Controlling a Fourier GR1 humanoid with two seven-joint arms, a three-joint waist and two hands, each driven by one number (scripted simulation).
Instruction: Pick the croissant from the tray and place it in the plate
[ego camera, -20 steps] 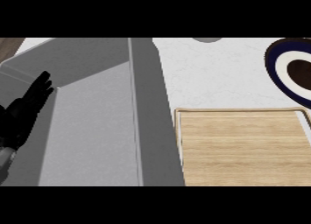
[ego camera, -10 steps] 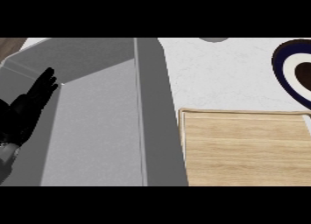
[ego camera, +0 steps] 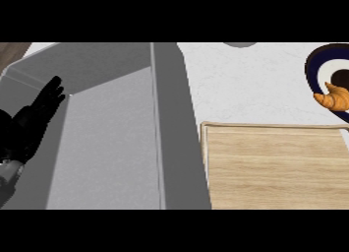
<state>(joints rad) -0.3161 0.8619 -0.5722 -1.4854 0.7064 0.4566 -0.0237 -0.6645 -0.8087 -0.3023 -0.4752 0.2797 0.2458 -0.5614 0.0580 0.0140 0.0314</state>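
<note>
A golden croissant lies on the dark-rimmed plate at the right edge of the head view. The wooden tray below it holds nothing. My left hand rests open at the left edge, fingers pointing up, over the sink's left side. My right hand shows nowhere in the view.
A grey sink basin fills the left half, with a raised wall between it and the white counter. A small grey round thing peeks in at the top edge.
The whole view has shifted: plate, tray and sink wall sit slightly further right in the picture. The croissant now shows on the plate. My left hand keeps its pose.
</note>
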